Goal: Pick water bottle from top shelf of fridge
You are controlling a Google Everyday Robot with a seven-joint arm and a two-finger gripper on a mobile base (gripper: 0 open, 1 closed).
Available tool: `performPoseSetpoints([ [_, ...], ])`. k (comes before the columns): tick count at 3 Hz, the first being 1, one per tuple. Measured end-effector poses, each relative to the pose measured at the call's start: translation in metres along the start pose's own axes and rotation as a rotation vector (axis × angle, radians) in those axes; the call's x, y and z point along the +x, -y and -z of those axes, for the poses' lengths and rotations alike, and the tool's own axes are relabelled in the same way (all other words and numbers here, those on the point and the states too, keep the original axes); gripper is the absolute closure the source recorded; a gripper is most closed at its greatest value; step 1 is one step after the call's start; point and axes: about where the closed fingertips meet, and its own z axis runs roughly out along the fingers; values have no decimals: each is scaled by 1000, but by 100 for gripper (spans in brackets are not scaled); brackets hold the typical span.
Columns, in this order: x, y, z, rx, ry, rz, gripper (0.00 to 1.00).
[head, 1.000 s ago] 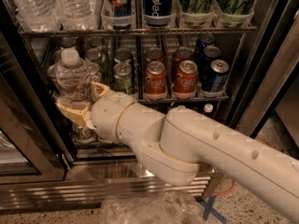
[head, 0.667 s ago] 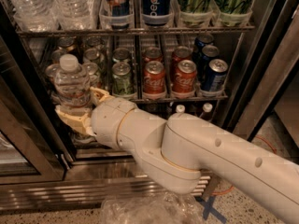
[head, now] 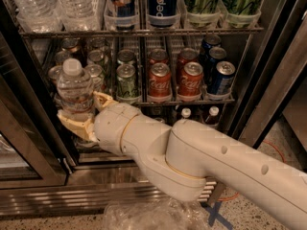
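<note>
one clear ribbed water bottle (head: pixel 74 86) with a white screw cap sits upright in the gripper (head: pixel 82 113). it is out in front of the left side of the second rack, below the top shelf (head: pixel 201 31). its thin label band is too small to read. the tan fingers (head: pixel 72 124) are clamped around its lower body, one low on the left, one on the right. the arm (head: pixel 201 162) is smooth cream plastic, thick and rounded, coming in from lower right.

the top shelf is a metal wire rack. on it stand more clear ribbed bottles (head: pixel 33 6) at the left, a blue can reading "pepsi" (head: pixel 163 4) in a clear tray, a dark blue and red can (head: pixel 121 1) beside it with writing i can't make out, and green striped containers (head: pixel 220 1) at the right.

on the rack below, two red coca-cola cans (head: pixel 160 83) stand side by side, with green cans (head: pixel 127 83) left of them and blue cans (head: pixel 219 78) right. small white-capped dark bottles (head: pixel 184 113) show under that.

the fridge (head: pixel 43 198) has a ribbed steel base and a dark interior. crinkled clear plastic (head: pixel 148 214) and a blue tape cross (head: pixel 216 215) lie on the speckled floor.
</note>
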Motion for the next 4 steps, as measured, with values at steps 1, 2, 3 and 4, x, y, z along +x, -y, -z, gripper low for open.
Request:
performPoseSetpoints([
  [1, 4, 0, 0, 0, 0, 0, 100],
  [2, 12, -2, 0, -1, 0, -1, 100],
  [3, 15, -3, 2, -4, -10, -8, 100],
  [4, 21, -7, 9, -5, -22, -26, 100],
])
